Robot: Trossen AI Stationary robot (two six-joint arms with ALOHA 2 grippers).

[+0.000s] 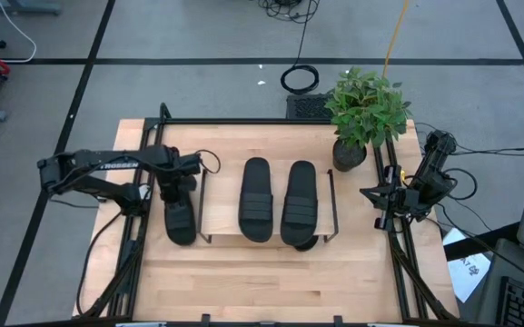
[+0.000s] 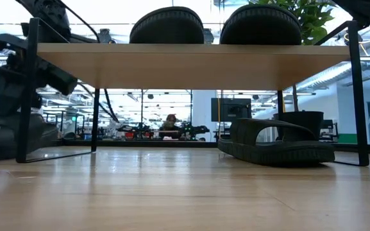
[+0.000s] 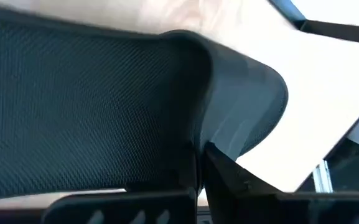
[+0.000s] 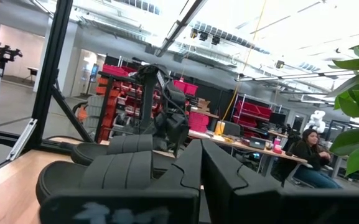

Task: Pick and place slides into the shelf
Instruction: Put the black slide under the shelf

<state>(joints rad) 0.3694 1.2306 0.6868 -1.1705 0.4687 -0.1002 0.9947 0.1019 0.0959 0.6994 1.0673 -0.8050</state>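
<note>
Fourth slide (image 1: 181,221) lies on the table just left of the shelf (image 1: 230,232), long axis running near-to-far and parallel to the two slides (image 1: 277,202) on the top board. The left gripper (image 1: 176,186) sits directly over its far end with the fingers closed on its strap, so the left arm does the carrying, while the right gripper (image 1: 381,201) waits shut at the right table edge beside the plant (image 1: 364,113). The low view shows what the high view mostly hides: another slide (image 2: 276,144) under the board at right, and open floor beneath the board's left half, which looks like the likely target.
</note>
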